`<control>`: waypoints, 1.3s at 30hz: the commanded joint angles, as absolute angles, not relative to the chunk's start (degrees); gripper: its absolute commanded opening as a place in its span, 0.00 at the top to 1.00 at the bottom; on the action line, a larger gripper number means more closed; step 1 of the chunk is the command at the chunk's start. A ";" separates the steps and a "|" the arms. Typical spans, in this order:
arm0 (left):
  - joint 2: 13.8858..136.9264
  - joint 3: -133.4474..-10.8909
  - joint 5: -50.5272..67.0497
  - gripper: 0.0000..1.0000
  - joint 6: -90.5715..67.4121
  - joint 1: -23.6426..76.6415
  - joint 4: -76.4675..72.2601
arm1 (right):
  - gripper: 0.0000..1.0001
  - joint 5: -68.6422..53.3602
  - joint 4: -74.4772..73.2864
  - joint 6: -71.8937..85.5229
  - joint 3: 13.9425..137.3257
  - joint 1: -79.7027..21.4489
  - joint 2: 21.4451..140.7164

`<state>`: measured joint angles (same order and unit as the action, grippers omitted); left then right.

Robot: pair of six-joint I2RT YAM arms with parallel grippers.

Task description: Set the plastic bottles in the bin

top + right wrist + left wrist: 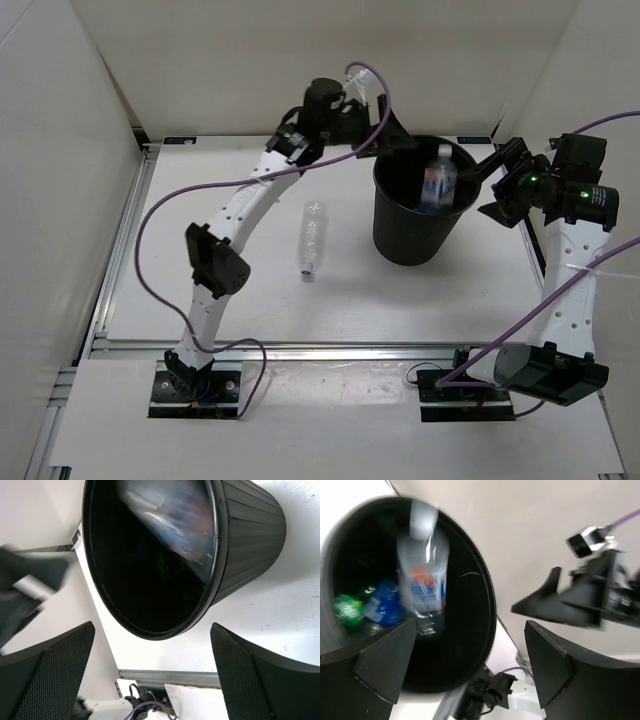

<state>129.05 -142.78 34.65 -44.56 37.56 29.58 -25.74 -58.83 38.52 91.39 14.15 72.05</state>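
Step in hand, by my reading: the third drop. A clear bottle with a blue-and-orange label [422, 580] shows blurred just inside the mouth of the black bin [405, 240], neck up. It is likely falling and is free of both claws. Which arm let it go cannot be told. At the bottom of the bin lie a green bottle [347, 611] and a blue-labelled bottle [382, 607], side by side.

Left gripper [470, 670]: fingers spread wide, nothing between them, at the bin's far-left rim. Right gripper [152, 675]: fingers likewise apart and empty, at the right rim, facing the mouth.

Outstanding: one plain clear bottle [312, 238] on its side on the table, left of the bin and apart from it.

Next move, as I judge it: the left arm is nearer. It should come off the rim, descend over the bottle and close across its body. Thin plastic may roll or squash.

Surface: white table [250, 300], matt, with an aluminium rail [300, 347] along the near edge. Room: white panels [250, 60] on three sides. Purple cables [150, 230] trail from both arms.
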 commanded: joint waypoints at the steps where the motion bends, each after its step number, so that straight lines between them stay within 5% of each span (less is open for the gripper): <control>1: 111.82 -137.51 31.65 0.00 -39.57 31.83 27.42 | 0.00 -26.81 -56.07 37.62 91.41 14.33 72.68; 9: 88.60 -91.47 16.87 0.00 -31.81 22.34 28.04 | 0.00 -27.95 -54.49 38.14 90.18 14.33 73.73; 14: 90.52 -83.07 13.11 0.00 -29.00 21.71 29.09 | 0.00 -29.09 -54.49 38.14 90.70 14.33 74.88; 22: 96.49 -79.54 -3.59 0.00 -27.51 23.55 31.82 | 0.00 -30.76 -55.02 38.14 92.98 14.33 75.94; 39: 112.66 -86.65 11.24 0.00 -33.22 24.08 30.06 | 0.00 -33.57 -56.07 38.14 94.39 14.33 78.22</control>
<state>112.46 -83.22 6.48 -31.27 23.40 31.55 -31.88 -56.82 38.59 92.49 14.15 78.22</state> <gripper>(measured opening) 1.000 0.998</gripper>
